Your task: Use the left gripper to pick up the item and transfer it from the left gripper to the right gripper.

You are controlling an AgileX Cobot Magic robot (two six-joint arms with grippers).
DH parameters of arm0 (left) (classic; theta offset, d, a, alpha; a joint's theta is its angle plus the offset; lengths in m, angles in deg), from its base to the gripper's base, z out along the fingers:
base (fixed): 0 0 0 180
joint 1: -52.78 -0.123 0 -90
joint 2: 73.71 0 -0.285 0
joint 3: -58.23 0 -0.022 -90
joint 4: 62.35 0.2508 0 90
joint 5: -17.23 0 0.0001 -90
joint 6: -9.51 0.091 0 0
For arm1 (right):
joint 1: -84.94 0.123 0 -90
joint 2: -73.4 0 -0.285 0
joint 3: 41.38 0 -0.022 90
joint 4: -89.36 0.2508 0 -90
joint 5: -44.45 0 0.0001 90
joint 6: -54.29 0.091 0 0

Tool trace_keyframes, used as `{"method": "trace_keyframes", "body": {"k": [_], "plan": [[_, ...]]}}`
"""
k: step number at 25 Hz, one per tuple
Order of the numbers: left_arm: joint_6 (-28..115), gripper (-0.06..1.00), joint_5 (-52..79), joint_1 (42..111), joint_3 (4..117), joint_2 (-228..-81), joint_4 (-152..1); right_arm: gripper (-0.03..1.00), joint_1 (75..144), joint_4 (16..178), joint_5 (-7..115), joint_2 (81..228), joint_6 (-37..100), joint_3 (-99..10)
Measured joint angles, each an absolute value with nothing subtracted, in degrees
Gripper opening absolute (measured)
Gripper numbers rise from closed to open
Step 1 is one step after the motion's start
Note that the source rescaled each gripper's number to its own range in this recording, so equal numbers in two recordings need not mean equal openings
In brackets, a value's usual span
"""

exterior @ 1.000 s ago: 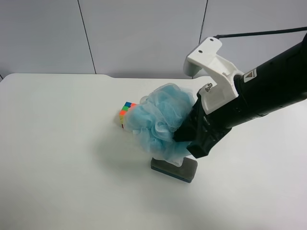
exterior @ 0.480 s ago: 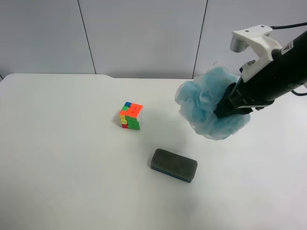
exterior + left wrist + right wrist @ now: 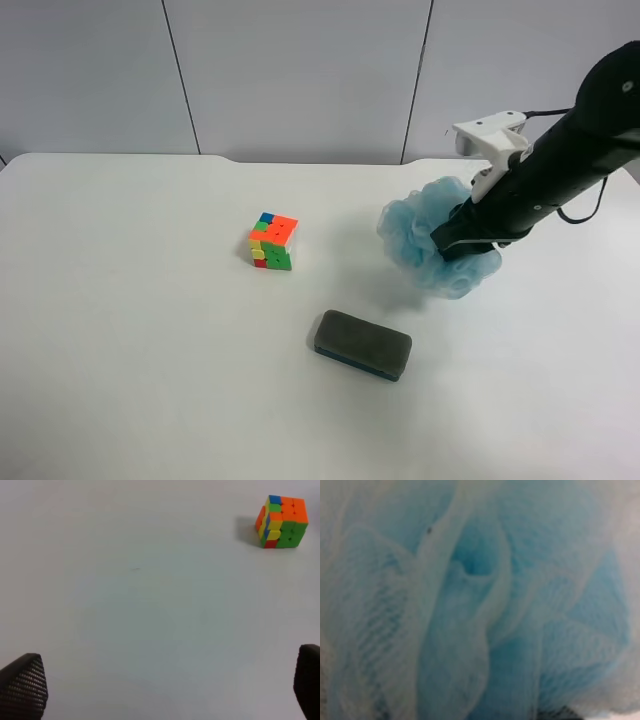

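A light-blue mesh bath pouf [image 3: 418,238] hangs at the right of the exterior high view, low over the white table [image 3: 130,350]. The right gripper [image 3: 462,238] is shut on it, its fingers buried in the mesh. The pouf fills the whole right wrist view [image 3: 480,600], so that gripper's fingers do not show there. I cannot tell whether the pouf touches the table. The left gripper [image 3: 165,690] is open and empty above bare table, with one dark fingertip [image 3: 22,682] at each lower corner. The left arm is out of the exterior high view.
A multicoloured puzzle cube [image 3: 272,241] stands near the table's middle and also shows in the left wrist view [image 3: 281,521]. A dark grey sponge block [image 3: 363,345] lies in front of the pouf. A grey panelled wall [image 3: 300,70] runs behind the table.
The right arm has carried the pouf from above the sponge block and cube over to the right, then lowered it toward the table. The cube and the sponge have not moved.
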State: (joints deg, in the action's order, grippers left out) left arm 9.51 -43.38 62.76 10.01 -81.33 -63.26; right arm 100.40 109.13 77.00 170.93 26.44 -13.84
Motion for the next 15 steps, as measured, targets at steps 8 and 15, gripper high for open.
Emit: {"method": "trace_keyframes", "body": {"k": [8,15], "plan": [[9.5,1.00,-43.4,62.8,10.0,-81.3,-63.3,0.00,100.4,106.2,66.6,178.9,26.5,-13.8],[9.5,1.00,-43.4,62.8,10.0,-81.3,-63.3,0.09,100.4,106.2,65.1,181.5,27.3,-13.9]]}}
